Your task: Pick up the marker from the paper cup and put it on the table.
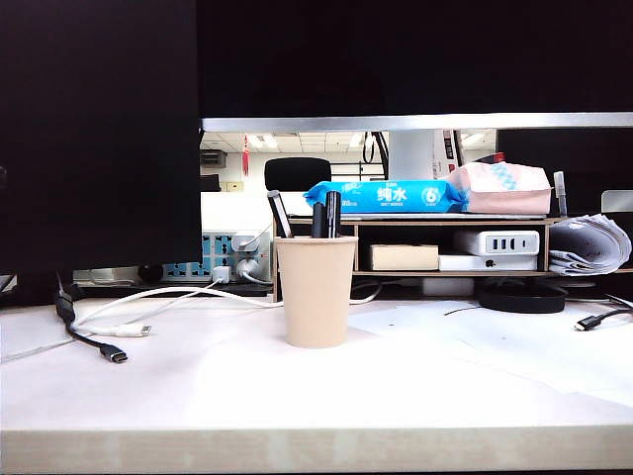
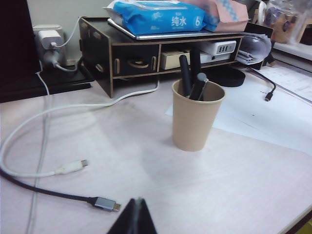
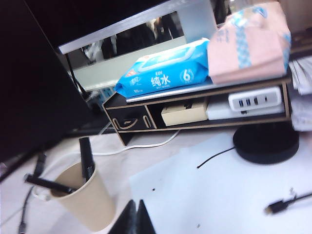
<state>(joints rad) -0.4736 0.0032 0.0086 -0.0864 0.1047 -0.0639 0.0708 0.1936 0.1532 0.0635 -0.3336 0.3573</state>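
Note:
The beige paper cup stands upright mid-table. Three black pens stick out of it. The marker, with a glossy black cap, is the rightmost and tallest of the thick ones. Neither gripper shows in the exterior view. In the left wrist view my left gripper is shut and empty, low over the table, well short of the cup and marker. My right gripper is also shut and empty, well short of the cup, where one thick black marker stands up.
A wooden shelf unit behind the cup carries blue wipes and a pink pack. White and black cables lie at the left. A black round pad and a cable end lie at the right on paper sheets.

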